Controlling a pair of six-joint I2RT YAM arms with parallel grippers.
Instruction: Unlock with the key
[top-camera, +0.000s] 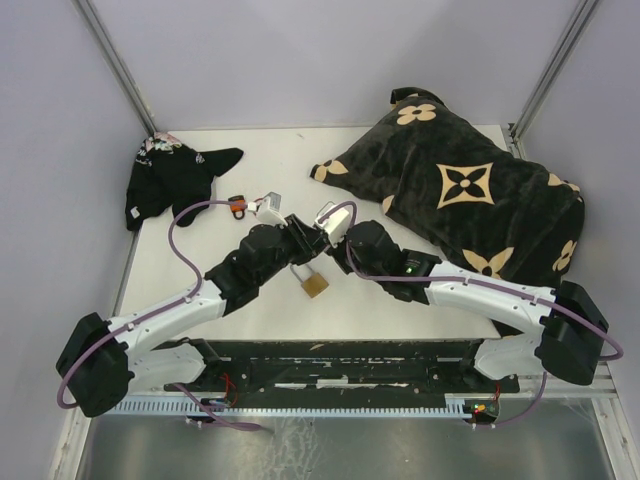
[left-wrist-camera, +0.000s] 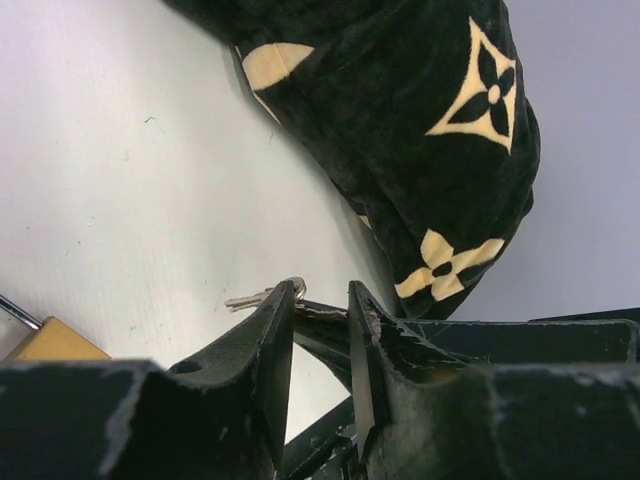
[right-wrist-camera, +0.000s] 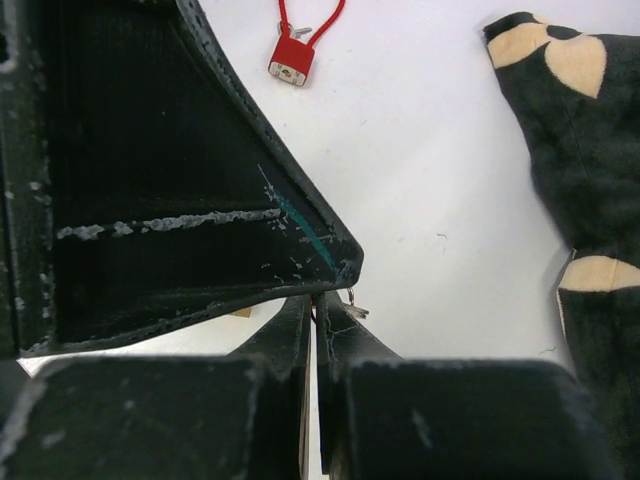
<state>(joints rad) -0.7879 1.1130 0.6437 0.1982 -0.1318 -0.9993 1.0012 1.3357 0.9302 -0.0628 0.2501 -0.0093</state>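
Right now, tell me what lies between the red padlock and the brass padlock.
The left arm crosses over that stretch, hiding the table under it. The top view shows this: red padlock beyond the arm, brass padlock on its near side.

Brass padlock (top-camera: 316, 284) lies flat on the table (top-camera: 270, 160), near the middle front, with its steel shackle angled toward the far left. Cannot tell whether the shackle is latched. Small silver key (left-wrist-camera: 248, 298) is only partly visible, roughly level, held up at the grippers' fingertips, well above the padlock.
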